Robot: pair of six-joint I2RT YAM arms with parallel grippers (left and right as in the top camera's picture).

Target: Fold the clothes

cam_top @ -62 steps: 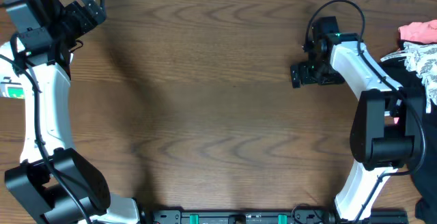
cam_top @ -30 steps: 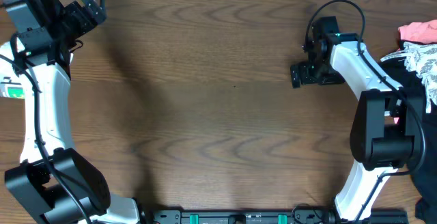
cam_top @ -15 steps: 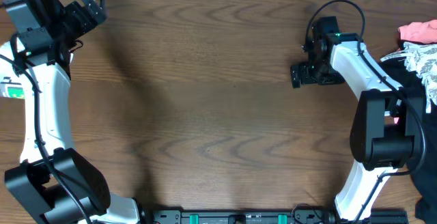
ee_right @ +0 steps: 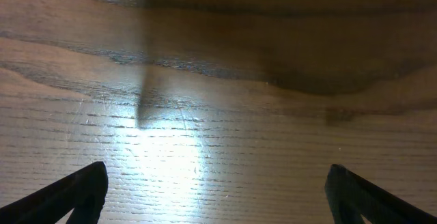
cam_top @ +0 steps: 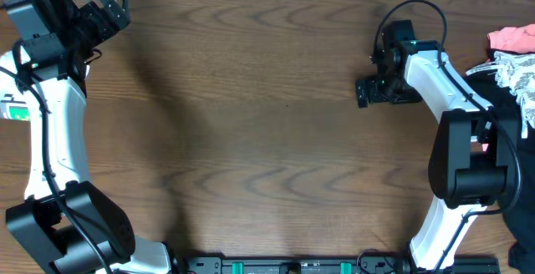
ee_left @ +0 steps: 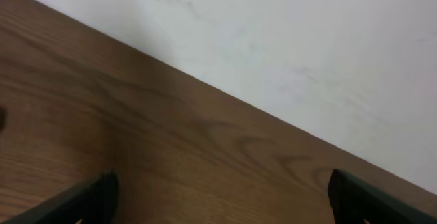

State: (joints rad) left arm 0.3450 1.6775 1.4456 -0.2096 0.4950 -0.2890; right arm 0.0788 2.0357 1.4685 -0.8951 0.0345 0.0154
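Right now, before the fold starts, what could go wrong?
1. The white T-shirt shows only as a sliver at the left edge of the table, partly behind the left arm. The open left gripper may get a poor grasp or drag it off.
2. Pink cloth and lacy white cloth are heaped beside the right arm. The open right gripper could pick the wrong garment.

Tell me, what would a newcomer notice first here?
A wide brown wooden table lies bare in the middle. The left gripper is at the far left corner and the right gripper toward the far right, both open and empty. A heap of pink and white lacy cloth peeks in at the right edge.
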